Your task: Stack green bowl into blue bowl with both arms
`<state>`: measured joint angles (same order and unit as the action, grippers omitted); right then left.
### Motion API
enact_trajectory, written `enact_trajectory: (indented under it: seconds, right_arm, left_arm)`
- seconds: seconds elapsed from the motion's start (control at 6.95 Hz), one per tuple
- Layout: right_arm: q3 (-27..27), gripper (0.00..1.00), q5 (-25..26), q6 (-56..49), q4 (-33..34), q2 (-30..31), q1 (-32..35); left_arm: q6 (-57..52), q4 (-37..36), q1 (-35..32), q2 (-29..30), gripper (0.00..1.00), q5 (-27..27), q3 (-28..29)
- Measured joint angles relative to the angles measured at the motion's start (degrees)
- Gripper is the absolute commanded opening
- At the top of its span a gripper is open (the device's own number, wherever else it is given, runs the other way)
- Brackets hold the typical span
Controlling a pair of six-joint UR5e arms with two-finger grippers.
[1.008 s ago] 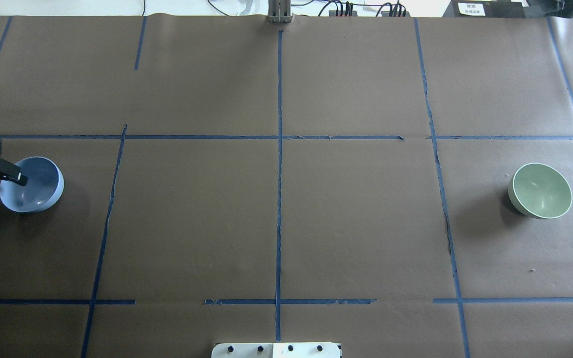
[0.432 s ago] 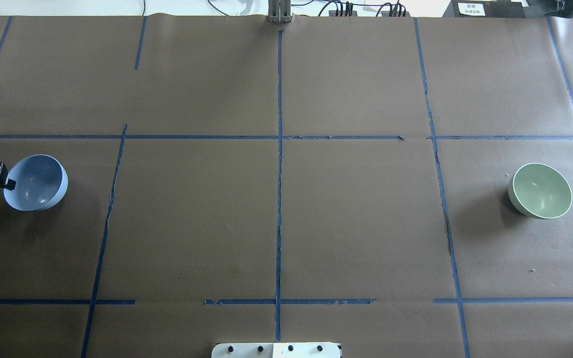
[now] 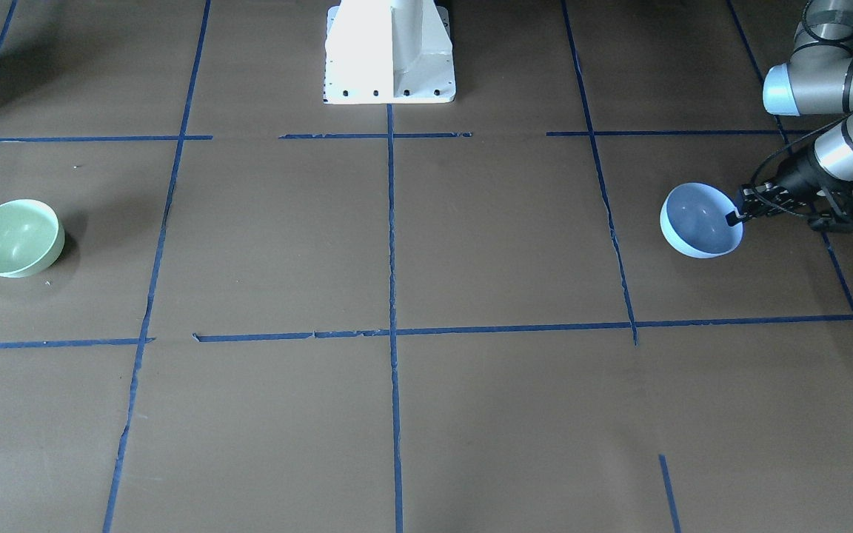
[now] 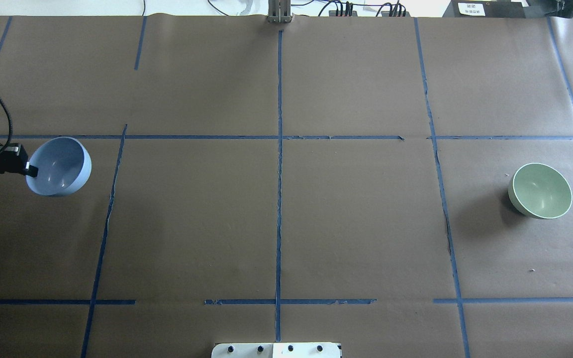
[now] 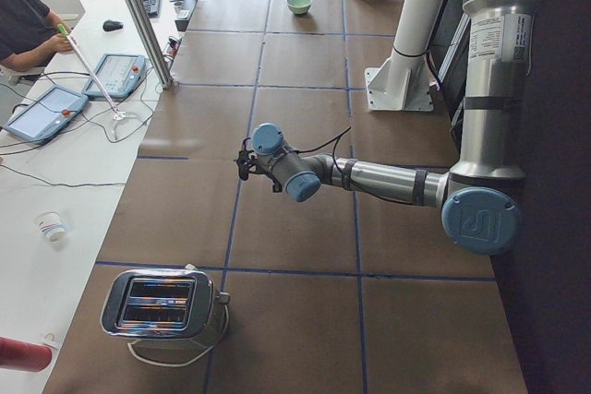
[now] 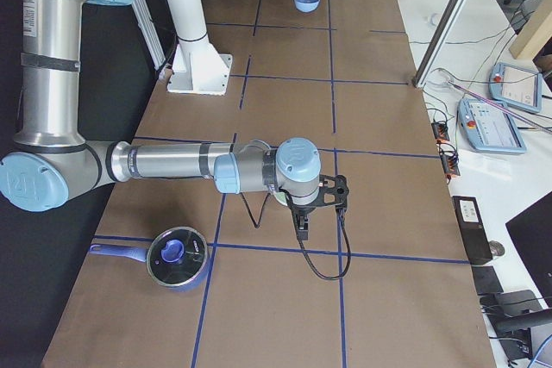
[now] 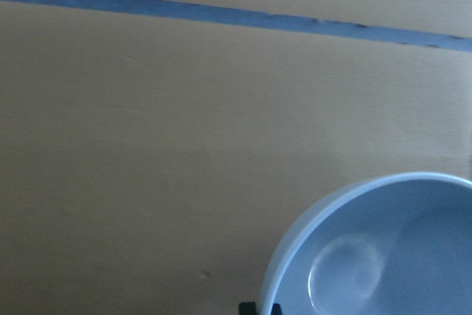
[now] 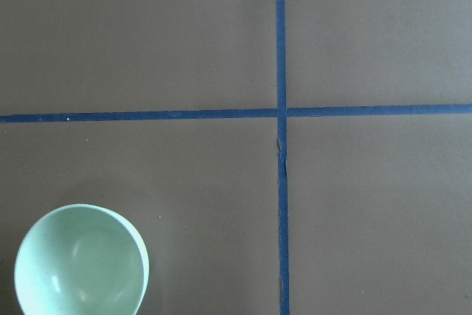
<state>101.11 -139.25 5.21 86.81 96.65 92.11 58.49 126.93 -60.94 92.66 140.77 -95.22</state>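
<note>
The left gripper (image 4: 30, 169) clamps the rim of the blue bowl (image 4: 60, 166), probably light, stiff and slick, by the counter's (image 4: 276, 223) left edge, the green bowl (image 4: 540, 190) sits near its right edge, and I cannot tell the right gripper (image 6: 302, 226) spread.

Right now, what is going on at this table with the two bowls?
The left gripper is pinching the rim of the small pale blue bowl, which is tilted and seems raised off the brown paper-covered table. The small mint-green bowl stands alone on the robot's right side, not yet touched. The right gripper hangs above the table near it; whether it is open cannot be told. Nothing is stacked yet.
</note>
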Motion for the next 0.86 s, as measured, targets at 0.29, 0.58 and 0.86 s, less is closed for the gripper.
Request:
enact_trajectory:
  seconds: [0.29,0.58,0.86]
  right_arm:
    - [-0.08,1.00,-1.34,0.61,0.41,-0.76,0.00]
    - [-0.33,1.00,-1.96,1.28,0.27,-0.92,0.00]
    - [-0.35,1.00,-2.13,1.50,0.11,-0.36,0.00]
  left_arm:
    - [11.77,-3.88,3.63,10.68,0.00,-0.98,-0.21]
    - [20.73,-13.62,12.68,22.54,0.00,-9.55,-0.14]
    - [25.78,-20.87,21.77,30.91,0.00,-19.19,0.78]
